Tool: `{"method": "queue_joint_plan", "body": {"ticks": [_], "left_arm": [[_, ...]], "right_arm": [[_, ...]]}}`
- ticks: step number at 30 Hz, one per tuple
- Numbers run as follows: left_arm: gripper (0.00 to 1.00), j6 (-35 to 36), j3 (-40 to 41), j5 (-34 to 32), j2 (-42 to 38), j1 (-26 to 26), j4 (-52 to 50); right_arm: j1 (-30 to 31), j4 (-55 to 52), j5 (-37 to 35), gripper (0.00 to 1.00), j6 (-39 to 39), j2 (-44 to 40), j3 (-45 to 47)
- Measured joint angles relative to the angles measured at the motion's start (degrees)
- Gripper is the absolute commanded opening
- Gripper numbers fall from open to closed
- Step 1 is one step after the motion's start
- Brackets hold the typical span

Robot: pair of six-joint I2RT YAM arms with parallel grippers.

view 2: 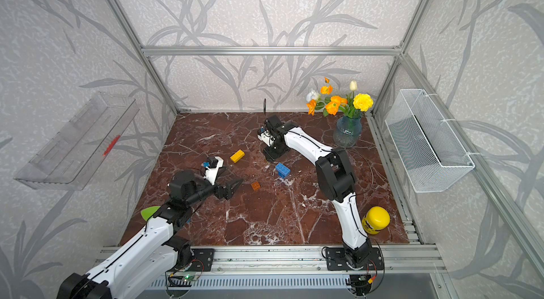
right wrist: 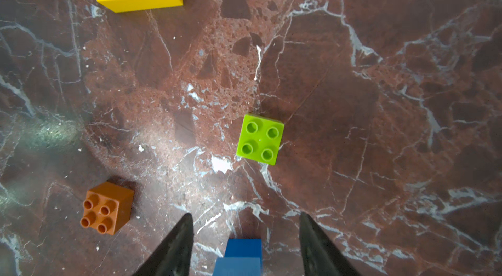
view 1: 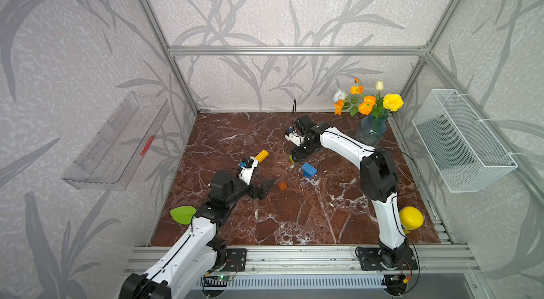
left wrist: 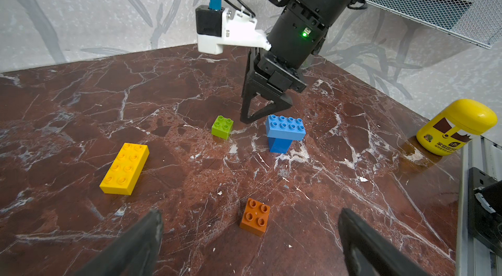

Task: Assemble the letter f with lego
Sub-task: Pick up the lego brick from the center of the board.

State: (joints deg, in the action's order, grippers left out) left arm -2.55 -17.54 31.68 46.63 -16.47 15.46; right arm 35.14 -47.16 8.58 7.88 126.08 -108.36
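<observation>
The right pincer (right wrist: 244, 215) stands with its jaws spread and nothing in them, tips low over the marble table (view 1: 294, 218). Beside and below its fingers, touching neither, sits the long blue brick (left wrist: 285, 127), pressed across the small blue brick (left wrist: 278, 144). The green brick (right wrist: 260, 139) lies just ahead of the tips. The orange brick (view 1: 282, 185) rests near the left pincer (view 1: 266, 188), also open and empty. The yellow brick (view 1: 261, 155) lies flat, apart.
</observation>
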Motion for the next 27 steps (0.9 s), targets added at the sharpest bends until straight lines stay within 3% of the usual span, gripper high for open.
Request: {"method": "queue_joint_plan", "body": {"ticks": [10,27], "left_arm": [[0.99,0.0,0.0,0.0,-0.2,0.0,0.0],[0.99,0.0,0.0,1.0,-0.2,-0.1,0.0]], "right_arm": [[1.6,-2.1,-1.0,0.58,-2.0,7.3,-7.1],[2.3,-2.4,-5.9,0.56,-3.8,11.1,-10.9]]}}
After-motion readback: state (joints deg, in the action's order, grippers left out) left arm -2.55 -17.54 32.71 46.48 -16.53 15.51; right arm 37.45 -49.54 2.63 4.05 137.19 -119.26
